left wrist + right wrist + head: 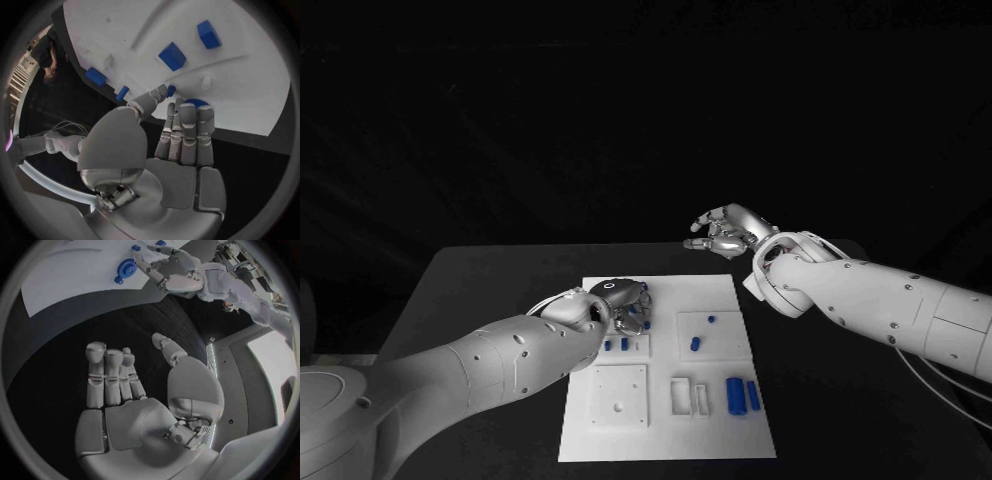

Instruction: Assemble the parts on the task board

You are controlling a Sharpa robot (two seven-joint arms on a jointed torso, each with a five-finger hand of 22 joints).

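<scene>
The left hand [620, 303] reaches for a blue part [170, 90] at the task board's [718, 425] upper-left; the right hand [728, 232], released, hovers over bare black table [488, 280] beyond the board's top edge.

Black table [488, 275] seen from above, white task board [718, 300] laid flat at its middle, long side running away from the robot, dark tabletop left bare on both sides of the board

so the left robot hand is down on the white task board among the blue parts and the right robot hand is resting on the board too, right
Not quite. The left robot hand is at the task board among the blue parts, but the head view shows the right robot hand off the board, beyond its far edge, holding nothing.
</scene>
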